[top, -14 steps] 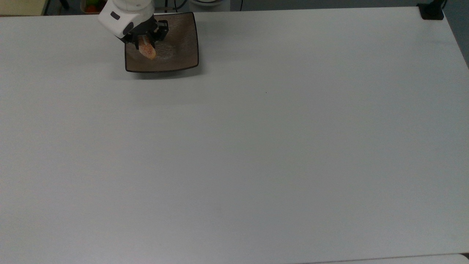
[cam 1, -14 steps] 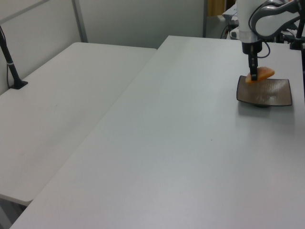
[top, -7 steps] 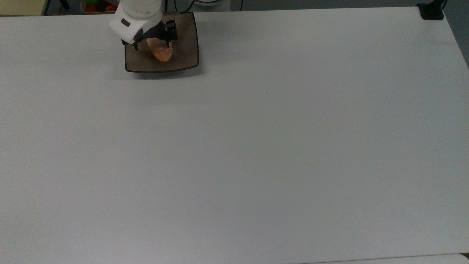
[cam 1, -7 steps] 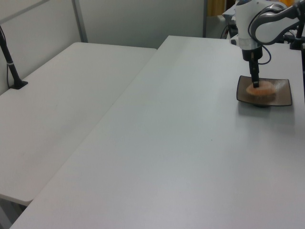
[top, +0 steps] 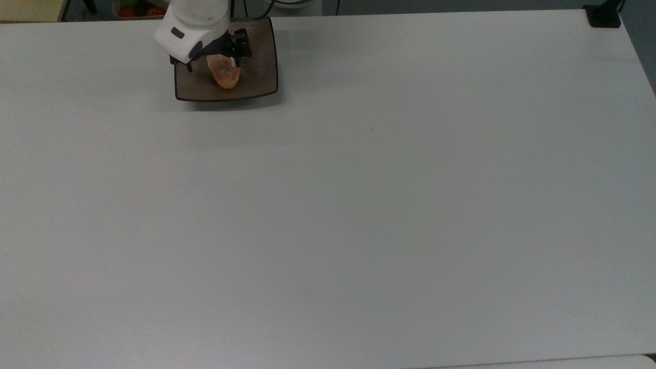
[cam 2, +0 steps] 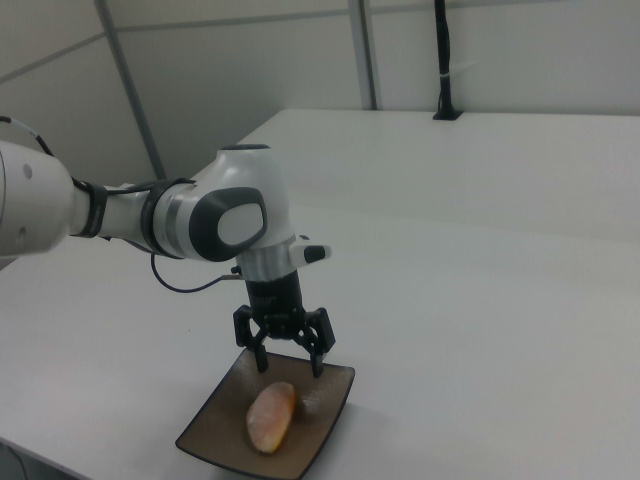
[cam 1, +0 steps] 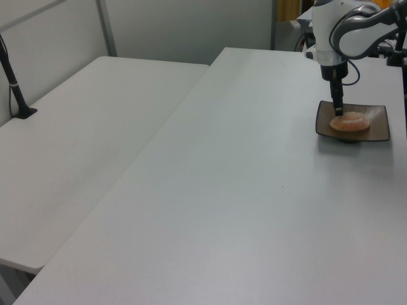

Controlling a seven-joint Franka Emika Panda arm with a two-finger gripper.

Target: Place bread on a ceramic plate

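The bread (top: 224, 76), a small orange-brown roll, lies flat in the middle of the square brown ceramic plate (top: 259, 77) near the table's far edge at the top view's left. My gripper (cam 2: 289, 362) hovers just above the roll's far end, open, with its black fingers spread and nothing between them. In the right view the bread (cam 2: 271, 417) rests on the plate (cam 2: 325, 430) below and in front of the fingers. The left view shows one finger (cam 1: 338, 107) pointing down beside the bread (cam 1: 350, 122) on the plate (cam 1: 379, 129).
The white table (top: 359, 205) stretches wide in front of the plate. A black mount (top: 603, 15) sits at the table's far right corner in the top view. A bin with coloured items (top: 134, 9) stands behind the table. A second table (cam 1: 82, 127) adjoins in the left view.
A second ago the gripper held the bread tilted over the plate. It shifted toward the plate's middle and opened; the bread now lies flat and the fingers stand slightly above it.
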